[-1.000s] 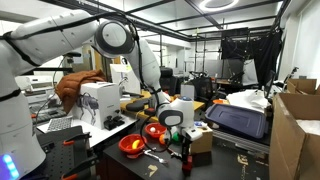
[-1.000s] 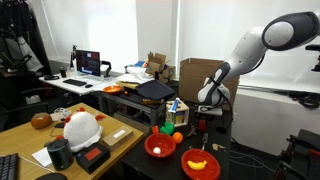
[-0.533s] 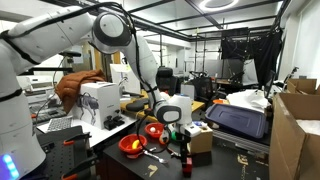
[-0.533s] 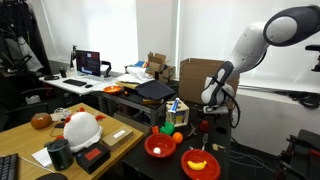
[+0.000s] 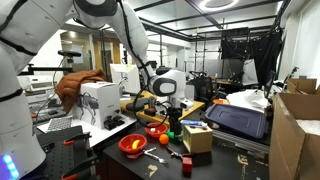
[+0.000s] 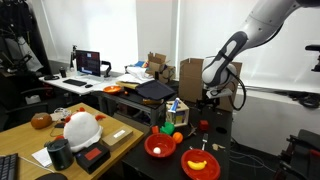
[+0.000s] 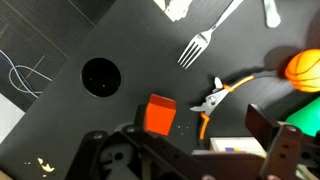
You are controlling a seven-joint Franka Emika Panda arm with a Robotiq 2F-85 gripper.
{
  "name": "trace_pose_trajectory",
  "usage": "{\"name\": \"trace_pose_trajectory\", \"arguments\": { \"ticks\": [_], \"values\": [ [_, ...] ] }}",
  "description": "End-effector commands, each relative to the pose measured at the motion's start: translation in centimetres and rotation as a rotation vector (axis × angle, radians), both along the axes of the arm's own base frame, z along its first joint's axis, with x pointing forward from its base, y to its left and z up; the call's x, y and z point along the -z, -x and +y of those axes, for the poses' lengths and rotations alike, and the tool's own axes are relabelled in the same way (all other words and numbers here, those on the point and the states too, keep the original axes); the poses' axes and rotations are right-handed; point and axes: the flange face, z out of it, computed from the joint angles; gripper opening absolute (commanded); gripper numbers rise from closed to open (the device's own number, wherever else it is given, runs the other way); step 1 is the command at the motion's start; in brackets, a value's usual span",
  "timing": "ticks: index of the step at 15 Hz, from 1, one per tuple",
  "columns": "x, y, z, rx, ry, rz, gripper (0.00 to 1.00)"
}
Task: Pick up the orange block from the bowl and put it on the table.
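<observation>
Dark table [image 7: 150, 55] holds orange block [image 7: 159, 114], fork [image 7: 205, 40] and pliers [image 7: 214, 101].

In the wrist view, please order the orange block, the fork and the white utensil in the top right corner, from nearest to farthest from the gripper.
1. Orange block, just above the gripper, near the centre.
2. Fork, higher up, slightly right.
3. White utensil, top right corner.

No lettering, brand or number is legible in any view. A pale box [image 7: 236, 147] just beside the gripper [image 5: 172, 118] carries bluish print too small to read. The lit monitor [image 6: 88, 62], well away from it, shows only a blur.
</observation>
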Motion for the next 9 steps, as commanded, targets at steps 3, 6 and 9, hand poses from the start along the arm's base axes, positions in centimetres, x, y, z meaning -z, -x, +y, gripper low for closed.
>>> {"name": "trace_pose_trajectory", "arguments": {
  "ticks": [3, 6, 9],
  "values": [
    [-4.3, 3.0, 7.0, -0.216, -0.051, 0.09, 1.0],
    [-3.8, 3.5, 11.3, -0.3, -0.045, 0.107, 1.0],
    [-2.4, 3.6, 15.5, -0.392, -0.035, 0.113, 1.0]
  ]
}}
